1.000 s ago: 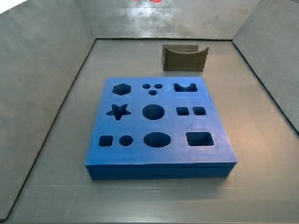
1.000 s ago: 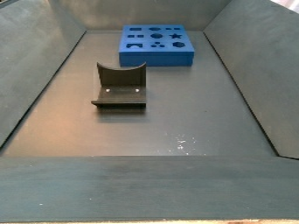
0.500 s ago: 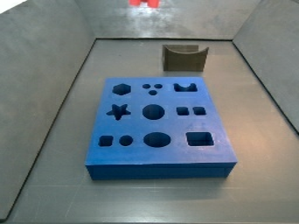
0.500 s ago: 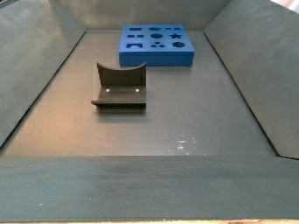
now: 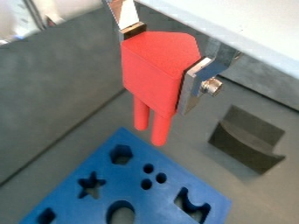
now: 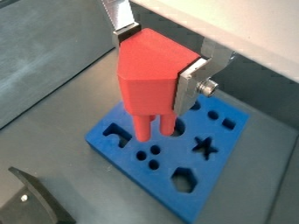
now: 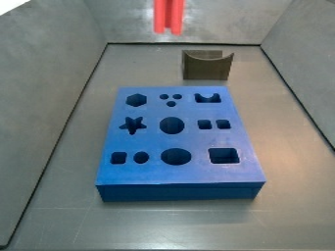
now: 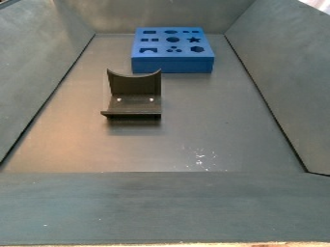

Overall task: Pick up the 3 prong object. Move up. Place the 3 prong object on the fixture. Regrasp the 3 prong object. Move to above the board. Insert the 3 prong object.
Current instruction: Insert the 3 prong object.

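The hand [image 6: 160,63] grips the 3 prong object [image 6: 149,77] between its silver fingers [image 6: 194,79], high above the board [image 6: 176,157]. The peg's long axis hangs vertical, prongs down; the three small dot holes [image 6: 151,157] lie below it, slightly to one side. The fixture [image 5: 247,136] stands well apart.

You see the gripper [image 6: 162,59] clamping the red three-pronged plastic peg [image 6: 149,80] above the large flat blue board [image 6: 176,153]. The small dark notched fixture [image 7: 206,65] sits beyond the board's far edge.
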